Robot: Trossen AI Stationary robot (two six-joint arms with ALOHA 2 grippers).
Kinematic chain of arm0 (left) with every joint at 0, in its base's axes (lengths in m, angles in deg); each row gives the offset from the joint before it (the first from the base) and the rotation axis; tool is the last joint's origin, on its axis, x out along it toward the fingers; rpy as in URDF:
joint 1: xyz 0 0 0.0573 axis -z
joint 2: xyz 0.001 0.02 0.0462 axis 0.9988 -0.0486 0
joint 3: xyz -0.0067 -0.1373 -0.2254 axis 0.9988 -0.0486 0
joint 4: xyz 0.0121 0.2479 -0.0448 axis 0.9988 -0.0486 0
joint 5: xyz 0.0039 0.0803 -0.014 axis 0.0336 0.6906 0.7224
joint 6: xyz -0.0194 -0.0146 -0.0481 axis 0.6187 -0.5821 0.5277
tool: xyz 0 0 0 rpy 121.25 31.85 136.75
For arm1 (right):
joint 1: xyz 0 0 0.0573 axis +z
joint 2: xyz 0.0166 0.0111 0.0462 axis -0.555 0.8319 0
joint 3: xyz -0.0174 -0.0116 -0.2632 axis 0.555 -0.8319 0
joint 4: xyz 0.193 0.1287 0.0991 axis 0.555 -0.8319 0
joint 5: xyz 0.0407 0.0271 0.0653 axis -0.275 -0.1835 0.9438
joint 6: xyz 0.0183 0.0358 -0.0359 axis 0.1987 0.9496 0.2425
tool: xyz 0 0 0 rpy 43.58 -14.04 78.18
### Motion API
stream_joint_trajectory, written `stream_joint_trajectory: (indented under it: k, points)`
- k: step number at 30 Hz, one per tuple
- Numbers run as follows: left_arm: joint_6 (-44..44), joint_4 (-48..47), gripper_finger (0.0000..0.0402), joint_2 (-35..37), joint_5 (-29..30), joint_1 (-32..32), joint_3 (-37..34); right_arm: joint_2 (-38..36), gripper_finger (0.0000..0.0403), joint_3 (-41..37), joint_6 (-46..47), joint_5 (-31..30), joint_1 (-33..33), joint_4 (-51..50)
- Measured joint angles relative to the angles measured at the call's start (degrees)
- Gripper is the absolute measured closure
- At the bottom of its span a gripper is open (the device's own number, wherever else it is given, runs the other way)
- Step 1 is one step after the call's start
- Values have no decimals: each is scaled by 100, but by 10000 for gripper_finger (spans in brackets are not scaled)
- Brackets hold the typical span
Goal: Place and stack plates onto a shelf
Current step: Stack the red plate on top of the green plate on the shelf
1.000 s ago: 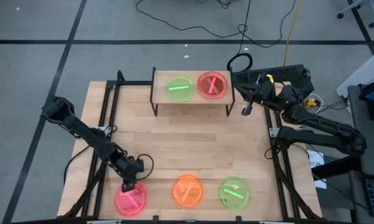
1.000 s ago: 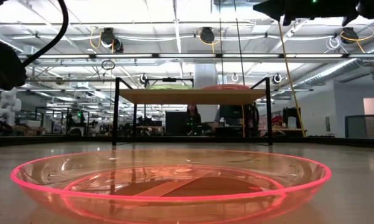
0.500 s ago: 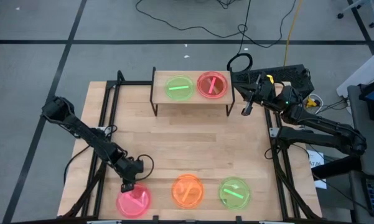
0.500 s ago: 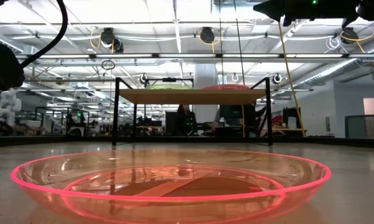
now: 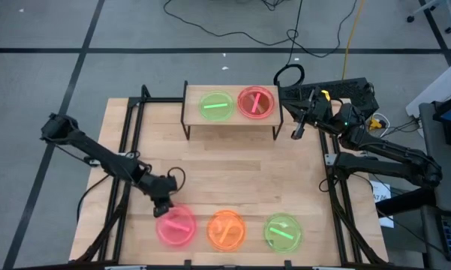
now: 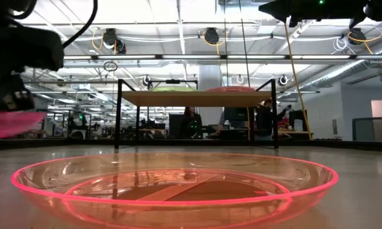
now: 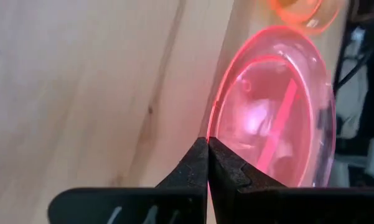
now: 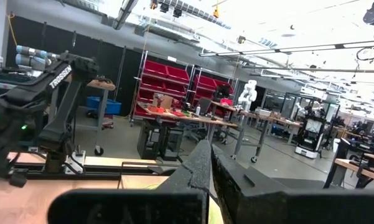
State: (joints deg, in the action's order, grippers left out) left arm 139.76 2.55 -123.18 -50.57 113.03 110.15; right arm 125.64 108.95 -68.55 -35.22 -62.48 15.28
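A pink plate (image 5: 175, 226) is in my left gripper (image 5: 163, 207), which is shut on it above the table's near-left area; the low view shows this pink plate (image 6: 9, 122) off the table. An orange plate (image 5: 226, 229) and a green plate (image 5: 283, 232) rest flat by the near edge. The shelf (image 5: 191, 116) stands at the far side, with a green plate (image 5: 216, 105) and a pink plate (image 5: 255, 102) side by side on it. My right gripper (image 5: 296, 132) waits shut, raised just right of the shelf. My left gripper (image 7: 208, 146) pinches the pink plate's rim (image 7: 213, 121) between its two shut fingertips, at the plate's far-left edge. The fingers come from above, slanting from the table's left. The plate is lifted clear of the table and reaches out beyond the fingers toward the near right.
Bare wood lies between the shelf and the near row of plates. The orange plate (image 6: 178, 184) fills the foreground of the low view. Black frame rails (image 5: 127, 150) run along the table's left and right sides. People move about in the room behind the shelf.
My left gripper has moved toward the far edge and a little toward the right, rising as it went. The pink plate has gone with it: it lay flat in the near-left corner and now hangs clear of the table beside the orange plate.
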Motion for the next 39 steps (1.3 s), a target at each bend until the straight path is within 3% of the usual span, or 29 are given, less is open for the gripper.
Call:
stream_joint_trajectory:
  k: [6, 12, 16, 22, 27, 31, 39]
  points:
    - [-699, 64, 401, 788, 303, -559, 0, 0, 403, 0, 42, 0, 0, 2]
    - [-1423, 563, 401, 1377, 1515, -1289, 0, 0, 403, 0, 42, 2, 0, 18]
    - [-1526, 1324, 401, 1504, 2159, -1881, 2, 0, 403, 0, 44, 2, 0, 26]
    - [-1163, 2467, 401, 1503, 2587, -2864, 4, -1, 403, 0, 64, 1, 0, 26]
    - [-869, 2791, 401, 1498, 2527, -3712, 4, 0, 403, 0, 65, 0, 0, 26]
    - [-871, 3043, 401, 1498, 2000, -4396, 67, 0, 403, 0, 66, 0, 0, 26]
    - [-1454, 1138, 401, 807, 1482, -5140, 1598, -1, 403, 2, 64, 0, 0, 28]
